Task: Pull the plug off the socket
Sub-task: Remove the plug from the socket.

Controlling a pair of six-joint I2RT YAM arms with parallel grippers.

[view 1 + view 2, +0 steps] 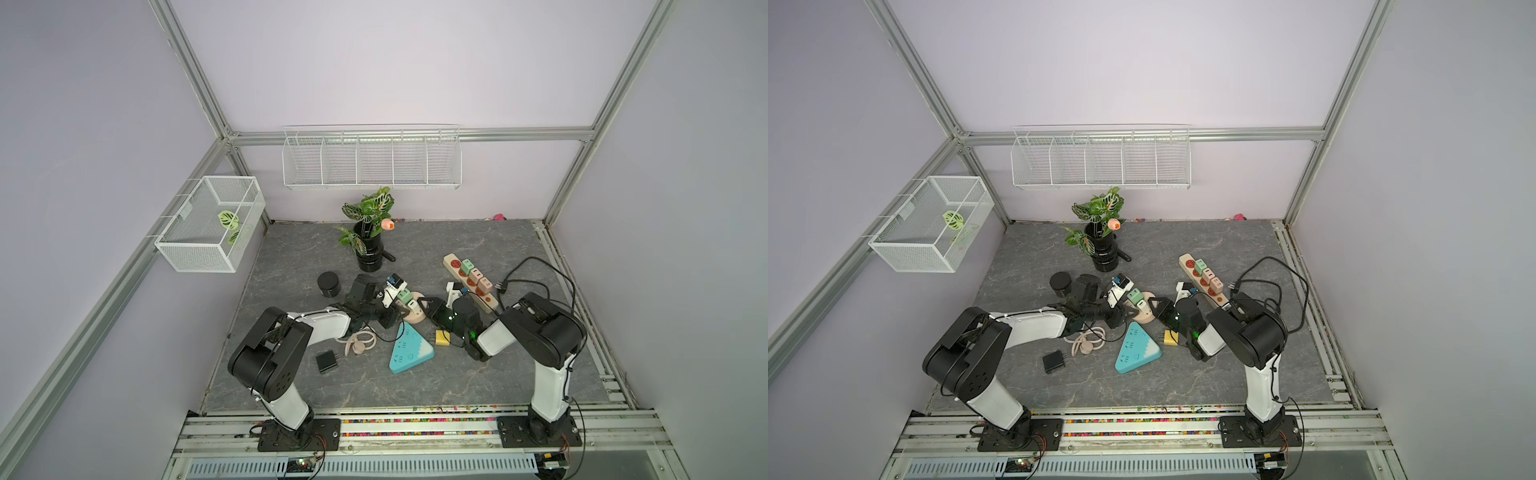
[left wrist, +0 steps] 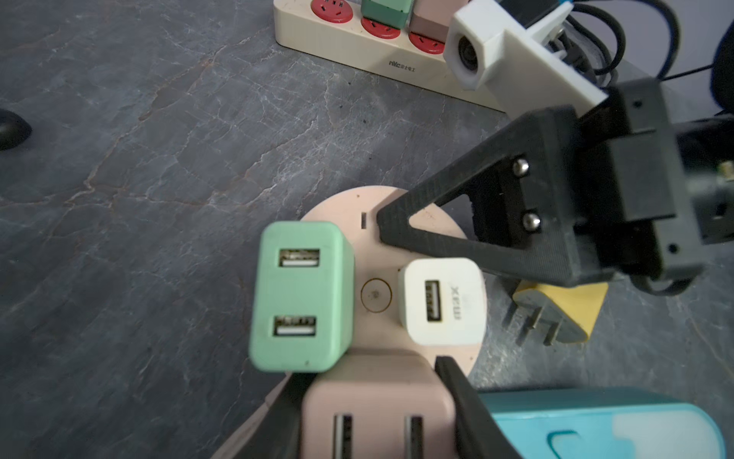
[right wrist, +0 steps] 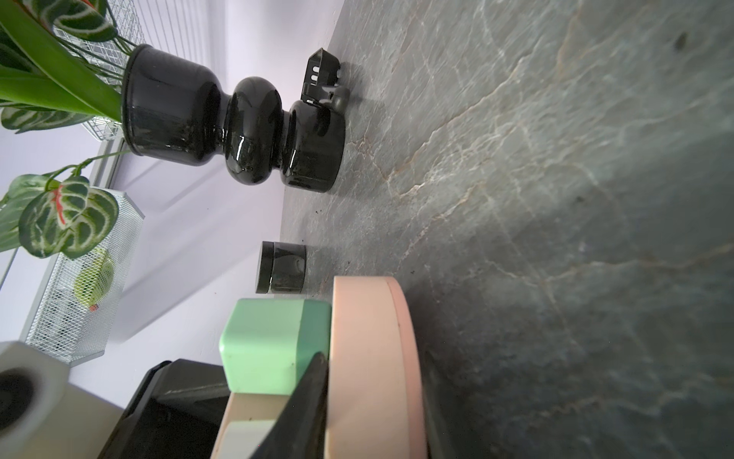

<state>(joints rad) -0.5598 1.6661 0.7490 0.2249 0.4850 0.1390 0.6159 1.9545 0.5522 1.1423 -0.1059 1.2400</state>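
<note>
You get soft, even light in both top views, brightest on the back wall well behind the round pink socket. Shadows on the grey table around that socket are faint and soft-edged. The wide lens splays the frame posts outward toward the corners. In the left wrist view the table beyond the socket is sharp, while the pink plug nearest the lens is blurred. In the right wrist view the socket's rim is soft, the black vase behind it carries white glare streaks, and the table darkens close to the socket.
</note>
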